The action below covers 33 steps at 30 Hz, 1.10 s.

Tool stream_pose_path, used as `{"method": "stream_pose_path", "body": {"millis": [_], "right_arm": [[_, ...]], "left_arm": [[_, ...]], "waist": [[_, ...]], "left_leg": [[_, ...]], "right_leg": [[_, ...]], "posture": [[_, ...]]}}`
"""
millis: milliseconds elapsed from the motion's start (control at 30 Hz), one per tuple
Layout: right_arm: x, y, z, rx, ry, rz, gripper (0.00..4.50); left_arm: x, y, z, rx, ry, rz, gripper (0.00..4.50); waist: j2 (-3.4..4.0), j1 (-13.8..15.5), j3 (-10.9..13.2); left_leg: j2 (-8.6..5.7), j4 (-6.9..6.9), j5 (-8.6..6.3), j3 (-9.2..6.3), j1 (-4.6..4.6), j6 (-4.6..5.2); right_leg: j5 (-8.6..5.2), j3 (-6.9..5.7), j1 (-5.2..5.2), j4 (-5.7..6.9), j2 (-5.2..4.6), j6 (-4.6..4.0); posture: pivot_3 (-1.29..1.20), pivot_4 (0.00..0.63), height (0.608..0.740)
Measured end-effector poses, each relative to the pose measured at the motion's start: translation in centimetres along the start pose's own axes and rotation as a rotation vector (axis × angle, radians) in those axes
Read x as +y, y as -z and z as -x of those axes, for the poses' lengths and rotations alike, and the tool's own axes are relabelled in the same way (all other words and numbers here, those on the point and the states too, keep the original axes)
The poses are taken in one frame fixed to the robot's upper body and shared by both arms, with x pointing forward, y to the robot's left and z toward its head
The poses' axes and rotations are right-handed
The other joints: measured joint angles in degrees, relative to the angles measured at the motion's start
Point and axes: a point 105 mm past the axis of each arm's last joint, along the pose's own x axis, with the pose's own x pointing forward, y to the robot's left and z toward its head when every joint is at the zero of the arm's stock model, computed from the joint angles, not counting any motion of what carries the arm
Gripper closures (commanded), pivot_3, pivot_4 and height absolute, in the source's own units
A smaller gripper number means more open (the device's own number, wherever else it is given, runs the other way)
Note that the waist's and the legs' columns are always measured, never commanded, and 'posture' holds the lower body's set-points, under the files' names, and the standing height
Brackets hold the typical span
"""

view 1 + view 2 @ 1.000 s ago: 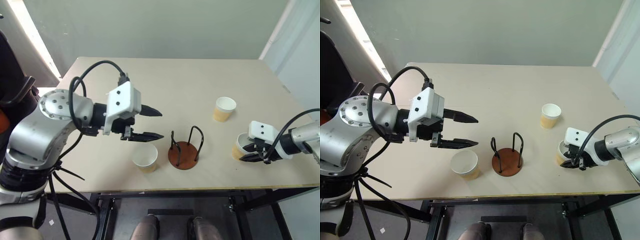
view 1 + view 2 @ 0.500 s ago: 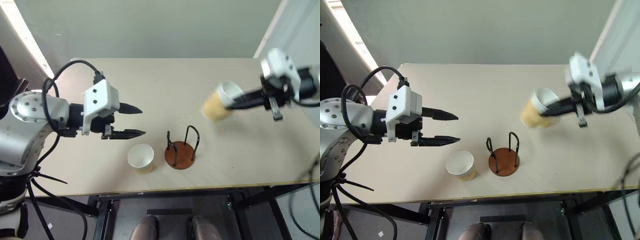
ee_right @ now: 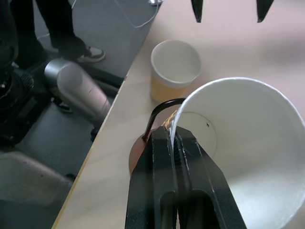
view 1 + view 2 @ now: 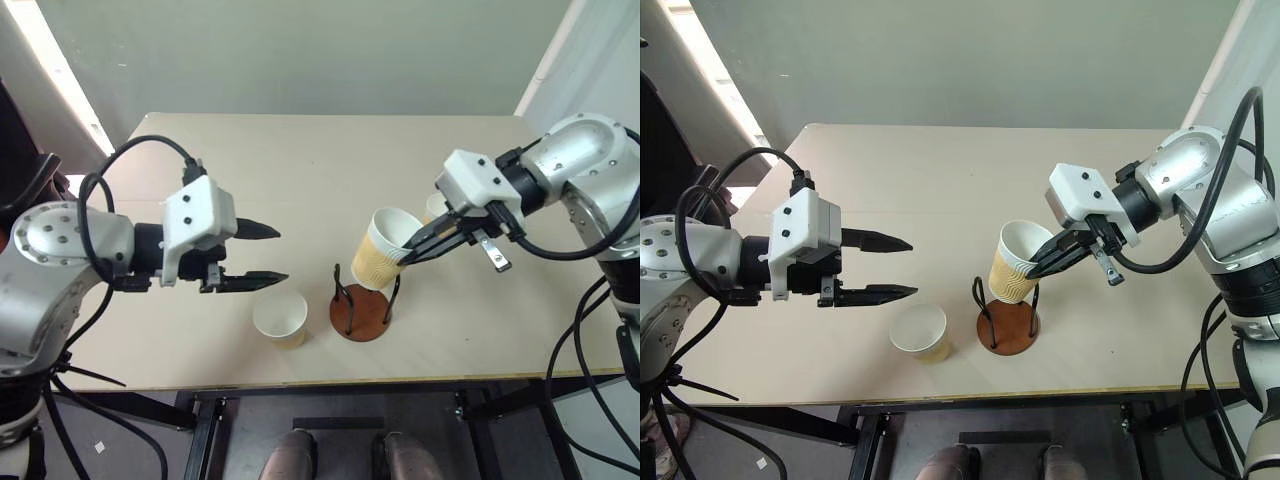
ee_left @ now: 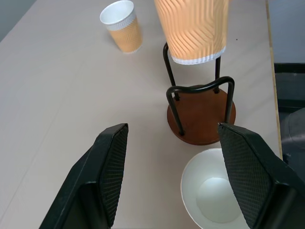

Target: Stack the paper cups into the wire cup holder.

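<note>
The right gripper (image 4: 1040,266) pinches a paper cup's (image 4: 1017,262) rim above the wire cup holder (image 4: 1007,318); the left gripper's (image 4: 905,267) fingers are spread, empty.

Bare test room or lab: plain beige table (image 4: 300,150) on black metal frame, blank grey-green wall (image 4: 300,50)
</note>
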Motion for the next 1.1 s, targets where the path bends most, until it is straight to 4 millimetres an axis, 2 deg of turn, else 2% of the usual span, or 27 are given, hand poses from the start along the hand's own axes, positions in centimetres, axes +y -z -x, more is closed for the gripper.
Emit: {"method": "stream_pose_path", "body": {"millis": [133, 233, 367, 400, 600, 700, 733, 800, 900, 1000, 1100], "right_arm": [[-0.3, 0.3, -1.0, 0.013, -0.020, 0.016, 4.48], [-0.6, 0.8, -1.5, 0.037, -0.019, 0.018, 3.89], [-1.0, 1.6, -1.6, 0.079, -0.001, 0.018, 2.47], [-1.1, 1.6, -1.6, 0.084, 0.001, 0.019, 2.23], [-1.6, 1.4, -1.5, 0.069, 0.019, 0.016, 0.09], [-4.3, 2.8, 0.1, 0.098, 0.166, -0.048, 0.09], [-5.5, 4.1, 1.3, 0.136, 0.251, -0.089, 0.09], [-6.6, 7.3, 3.1, 0.220, 0.366, -0.165, 0.09], [-7.0, 11.4, 4.1, 0.335, 0.454, -0.238, 0.09], [-7.1, 13.5, 3.8, 0.382, 0.474, -0.275, 0.09], [-7.5, 14.9, 4.0, 0.432, 0.516, -0.300, 0.09]], "left_arm": [[-0.1, 0.1, 0.2, 0.019, -0.009, -0.002, 1.31], [-0.1, 0.0, 0.3, 0.020, -0.013, -0.005, 1.31], [-0.1, 0.0, 0.3, 0.022, -0.022, 0.001, 1.31], [-0.1, 0.0, 0.3, 0.022, -0.022, 0.002, 1.31], [0.1, -0.7, -0.1, 0.006, -0.011, -0.017, 1.31], [1.2, -1.3, -1.1, -0.021, -0.050, -0.039, 1.31], [2.2, -1.5, -1.7, -0.036, -0.088, -0.036, 1.31], [3.7, -1.1, -2.5, -0.034, -0.153, -0.013, 1.31], [5.1, -0.6, -3.3, -0.034, -0.209, 0.014, 1.31], [5.4, -0.3, -3.7, -0.019, -0.221, 0.009, 1.31], [5.5, -0.2, -3.8, -0.012, -0.224, 0.003, 1.31]], "waist": [[0.00, -0.1, 0.0], [0.00, -0.1, 0.0], [0.00, -0.1, 0.0], [0.00, -0.1, 0.0], [0.00, -0.1, 0.0], [0.00, 0.1, 0.0], [-0.01, 0.4, 0.0], [-0.03, 0.7, 0.0], [0.00, 0.7, 0.0], [0.05, 0.2, 0.0], [0.07, 0.1, 0.1]], "left_leg": [[0.03, 0.00, 0.05, -0.03, 0.09, -0.05], [0.03, 0.00, 0.08, -0.05, 0.10, -0.04], [0.02, -0.01, 0.08, -0.06, 0.09, -0.05], [0.03, -0.01, 0.07, -0.06, 0.09, -0.06], [0.03, -0.03, 0.02, -0.08, 0.09, -0.13], [0.02, -0.02, 0.09, -0.11, 0.17, -0.16], [0.02, -0.03, 0.15, -0.14, 0.21, -0.16], [0.02, -0.02, 0.19, -0.15, 0.26, -0.17], [-0.01, -0.03, 0.16, -0.13, 0.24, -0.20], [0.05, -0.18, 0.09, -0.09, 0.23, -0.29], [0.15, -0.47, 0.07, -0.09, 0.22, -0.35]], "right_leg": [[0.05, 0.00, 0.00, 0.07, 0.03, -0.11], [0.10, -0.01, 0.01, 0.07, 0.03, -0.19], [0.11, -0.01, 0.01, 0.07, 0.03, -0.22], [0.10, -0.02, 0.01, 0.07, 0.03, -0.23], [0.07, -0.01, 0.00, 0.05, 0.06, -0.28], [0.14, -0.01, 0.07, 0.07, 0.05, -0.38], [0.19, -0.02, 0.11, 0.06, 0.04, -0.46], [0.27, -0.02, 0.18, 0.04, 0.02, -0.59], [0.35, 0.00, 0.13, 0.03, 0.00, -0.51], [0.62, -0.01, -0.02, 0.01, 0.06, -0.02], [0.65, -0.03, -0.17, -0.01, 0.13, 0.05]], "posture": [[0.00, 0.150, 0.740], [0.00, 0.150, 0.740], [0.00, 0.150, 0.740], [0.00, 0.150, 0.740], [0.00, 0.150, 0.740], [0.00, 0.150, 0.740], [0.00, 0.150, 0.740], [0.00, 0.150, 0.740], [0.00, 0.150, 0.740], [0.00, 0.150, 0.740], [0.00, 0.150, 0.740]]}}
